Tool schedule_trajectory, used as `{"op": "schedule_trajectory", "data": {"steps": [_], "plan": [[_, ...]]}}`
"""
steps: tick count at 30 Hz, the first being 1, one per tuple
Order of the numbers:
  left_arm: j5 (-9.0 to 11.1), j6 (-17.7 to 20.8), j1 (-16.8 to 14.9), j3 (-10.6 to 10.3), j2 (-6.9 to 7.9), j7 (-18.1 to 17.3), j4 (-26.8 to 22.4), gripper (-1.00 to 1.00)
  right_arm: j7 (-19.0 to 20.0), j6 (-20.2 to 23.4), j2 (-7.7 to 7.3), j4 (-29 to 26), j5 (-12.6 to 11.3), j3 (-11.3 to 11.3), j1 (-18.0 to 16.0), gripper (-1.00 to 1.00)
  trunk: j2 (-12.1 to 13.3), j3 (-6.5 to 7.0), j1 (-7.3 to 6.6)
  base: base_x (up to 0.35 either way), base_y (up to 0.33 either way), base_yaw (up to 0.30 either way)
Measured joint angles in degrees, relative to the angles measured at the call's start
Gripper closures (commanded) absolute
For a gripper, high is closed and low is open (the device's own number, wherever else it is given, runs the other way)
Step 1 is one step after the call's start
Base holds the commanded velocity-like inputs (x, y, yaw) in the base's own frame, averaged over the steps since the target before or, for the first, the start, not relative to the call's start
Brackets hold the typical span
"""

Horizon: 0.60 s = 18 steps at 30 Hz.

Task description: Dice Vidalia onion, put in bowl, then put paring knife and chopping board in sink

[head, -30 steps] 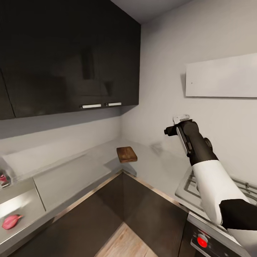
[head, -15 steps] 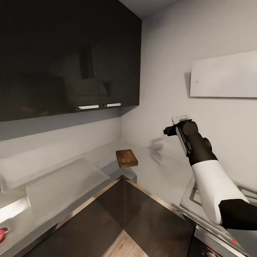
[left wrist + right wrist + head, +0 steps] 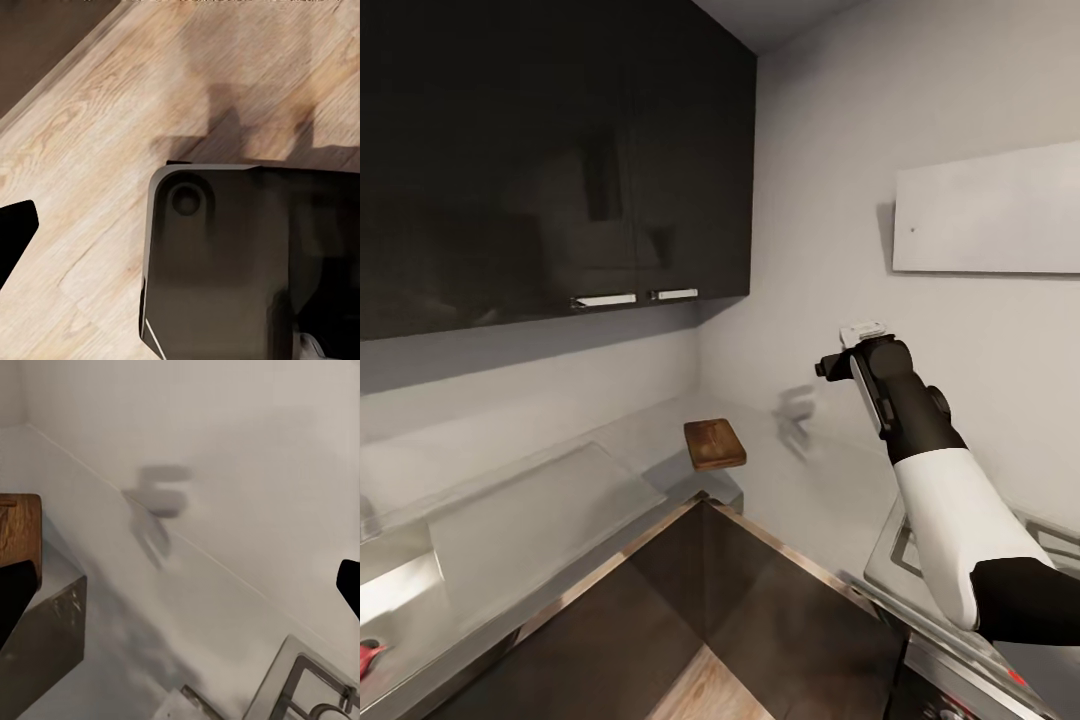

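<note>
Reaching out with my right gripper (image 3: 180,585), fingers spread wide on nothing. The chopping board (image 3: 715,443) sits in the countertop (image 3: 800,480) corner, ahead and left of it, long axis running away from me. Left gripper's state: can't tell.

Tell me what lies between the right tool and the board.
Nothing: bare countertop separates the right tool from the board, in head view.
</note>
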Motion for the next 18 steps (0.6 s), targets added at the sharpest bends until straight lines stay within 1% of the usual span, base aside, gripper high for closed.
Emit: {"op": "schedule_trajectory", "data": {"steps": [14,18], "plan": [[0.0,-0.04,0.0,-0.01,0.0,-0.07,0.01,-1.0,0.0,-0.09,0.01,0.02,0.0,-0.04,0.09,-1.0,0.0,0.0,-0.01,0.166,-0.141,0.0],[0.0,0.0,0.0,-0.01,0.0,-0.11,-0.03,-1.0,0.0,-0.09,0.0,0.02,0.0,0.0,0.09,-1.0,0.0,0.0,-0.01,0.184,-0.077,0.0]]}}
